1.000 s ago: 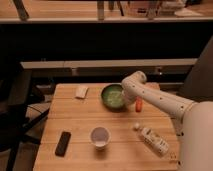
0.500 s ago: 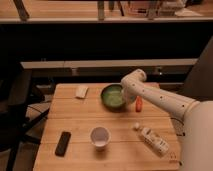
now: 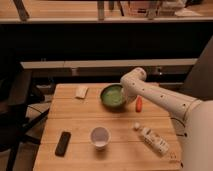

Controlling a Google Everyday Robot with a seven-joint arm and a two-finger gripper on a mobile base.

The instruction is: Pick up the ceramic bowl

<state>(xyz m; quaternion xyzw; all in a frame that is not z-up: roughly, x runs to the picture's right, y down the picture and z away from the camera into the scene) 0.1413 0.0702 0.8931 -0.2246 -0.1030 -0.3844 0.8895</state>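
Camera view. A wooden table (image 3: 120,150) carries the ceramic bowl (image 3: 113,97) at its far centre, dark green outside, pale green inside. The white arm (image 3: 165,100) reaches in from the right, and its gripper (image 3: 124,98) sits at the bowl's right rim; the jaws are closed on the rim. An orange object (image 3: 139,103), possibly a carrot, lies just right of the bowl. A white cup (image 3: 100,137) stands near centre, a black remote-like device (image 3: 63,143) near left, a white bottle (image 3: 152,140) near right, and a pale sponge (image 3: 81,91) far left.
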